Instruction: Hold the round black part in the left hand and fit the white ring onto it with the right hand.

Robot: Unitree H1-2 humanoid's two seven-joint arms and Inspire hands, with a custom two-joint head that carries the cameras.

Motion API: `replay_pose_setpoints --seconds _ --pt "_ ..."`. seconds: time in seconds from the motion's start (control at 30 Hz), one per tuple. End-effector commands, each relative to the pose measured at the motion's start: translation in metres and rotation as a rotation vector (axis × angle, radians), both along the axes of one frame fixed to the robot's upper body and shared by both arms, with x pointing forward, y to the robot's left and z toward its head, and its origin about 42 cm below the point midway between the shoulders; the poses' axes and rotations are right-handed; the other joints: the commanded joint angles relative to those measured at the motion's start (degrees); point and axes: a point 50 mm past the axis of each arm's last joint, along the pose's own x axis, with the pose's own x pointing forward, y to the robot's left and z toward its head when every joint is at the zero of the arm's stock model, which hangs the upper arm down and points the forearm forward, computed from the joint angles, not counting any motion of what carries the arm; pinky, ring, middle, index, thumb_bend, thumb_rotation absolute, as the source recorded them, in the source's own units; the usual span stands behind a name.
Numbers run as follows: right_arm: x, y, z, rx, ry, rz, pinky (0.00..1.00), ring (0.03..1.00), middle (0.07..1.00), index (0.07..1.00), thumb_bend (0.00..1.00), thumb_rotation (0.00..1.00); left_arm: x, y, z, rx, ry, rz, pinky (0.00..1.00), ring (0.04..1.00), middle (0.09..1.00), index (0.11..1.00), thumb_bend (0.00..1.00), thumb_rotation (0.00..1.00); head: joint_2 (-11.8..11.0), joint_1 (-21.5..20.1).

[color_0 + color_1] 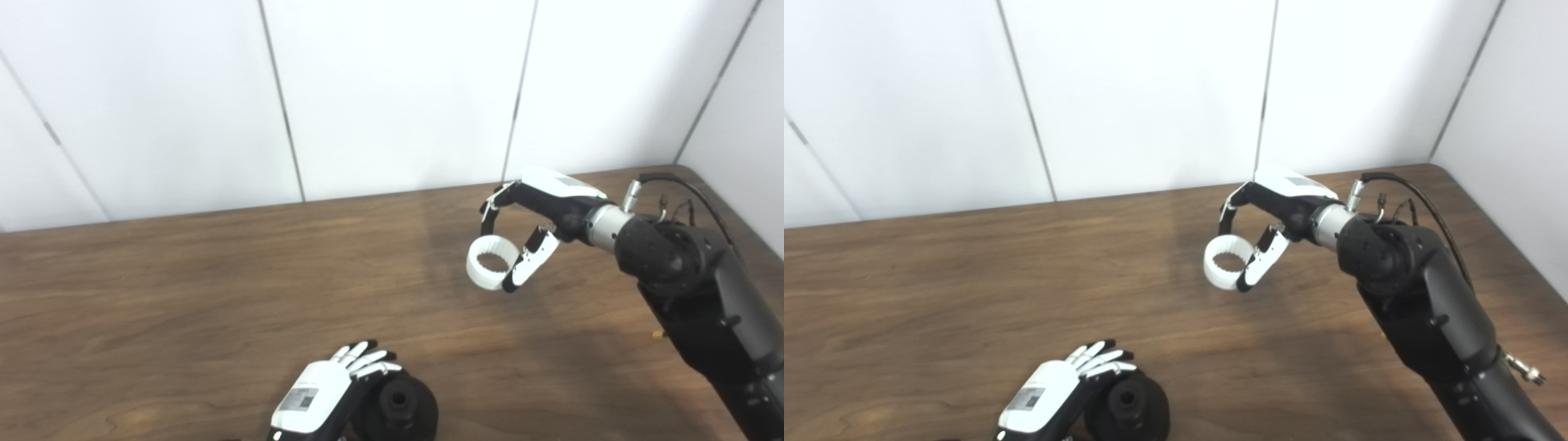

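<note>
The right hand [539,211] holds the white ring [490,263] above the brown table [184,294]. The fingers come down from above on the far side of the ring, and the thumb [530,260] presses on the side nearer to the arm, so the ring is pinched by its wall. This grip leaves the hole of the ring free, and the small teeth inside it are visible. The opening faces mostly upward and a little toward the camera. I think the ring is held like this so that it can later go down over the black part without the fingers being in the way.

The black part [401,404] is well apart from the ring, nearer to the robot and to the left of it, low at the bottom edge of the picture. It is round, with a raised hub in the middle that has a hole. The left hand [324,392] lies against its left side with the fingers curled over the rim. It seems to grip the part to keep it steady, but I cannot tell how firmly, or whether the part rests on the table or is lifted.

The ring is not yet fitted; it must first travel to the black part and be lined up with the hub.
</note>
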Motion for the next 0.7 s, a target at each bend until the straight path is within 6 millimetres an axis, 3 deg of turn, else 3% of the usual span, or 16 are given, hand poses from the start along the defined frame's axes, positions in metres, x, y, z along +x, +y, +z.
replay_pose_setpoints --seconds 0.0,0.23,0.67 --pt "-0.003 0.009 0.022 -0.013 -0.064 0.030 0.91 0.937 0.821 0.481 0.52 0.13 -0.011 -0.001 -0.019 0.095 0.100 -0.020 0.97 0.968 0.884 0.490 0.52 0.07 0.63 0.40" --pt "-0.023 0.038 0.023 -0.014 -0.044 0.117 0.95 0.955 0.842 0.482 0.53 0.14 -0.009 -0.005 -0.016 0.100 0.103 -0.017 0.98 0.969 0.889 0.490 0.52 0.07 2.74 1.45" --pt "-0.040 0.057 0.016 0.018 -0.025 0.226 1.00 0.965 0.845 0.481 0.53 0.14 -0.004 -0.008 -0.011 0.110 0.106 -0.022 0.98 0.970 0.892 0.491 0.52 0.07 5.85 3.10"
